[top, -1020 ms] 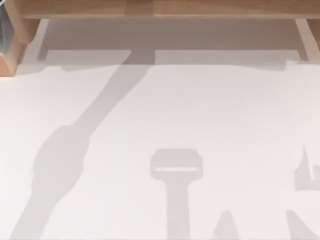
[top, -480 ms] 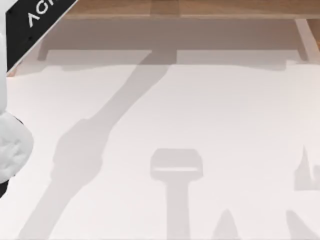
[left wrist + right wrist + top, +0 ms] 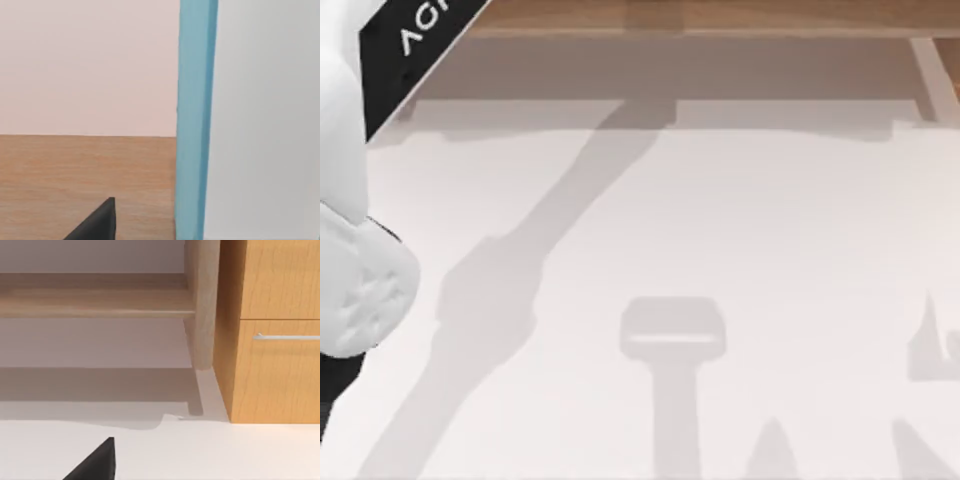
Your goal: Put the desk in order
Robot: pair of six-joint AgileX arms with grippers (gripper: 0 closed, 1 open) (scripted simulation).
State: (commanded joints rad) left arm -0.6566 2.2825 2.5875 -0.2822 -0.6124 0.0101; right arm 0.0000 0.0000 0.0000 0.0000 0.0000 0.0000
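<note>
The desk (image 3: 740, 220) is a plain white top with a tan wooden shelf (image 3: 720, 15) along its far edge. My left arm (image 3: 350, 200), white with a black band, reaches in at the left side towards the shelf's left end. In the left wrist view a dark corner of my left gripper (image 3: 97, 222) hangs over a wooden surface (image 3: 75, 170), close beside an upright white panel with a blue edge (image 3: 195, 125). In the right wrist view a dark corner of my right gripper (image 3: 97, 462) hovers over the white desk (image 3: 225, 450), facing the shelf (image 3: 95, 300).
A wooden upright (image 3: 202, 305) carries the shelf, and a wooden drawer cabinet (image 3: 275, 365) with a metal handle (image 3: 287, 336) stands right beside it. Arm shadows lie across the white top (image 3: 490, 290).
My left arm has come into the top view from the left and pushed farther in. Its long shadow on the desk has shifted to the right.
</note>
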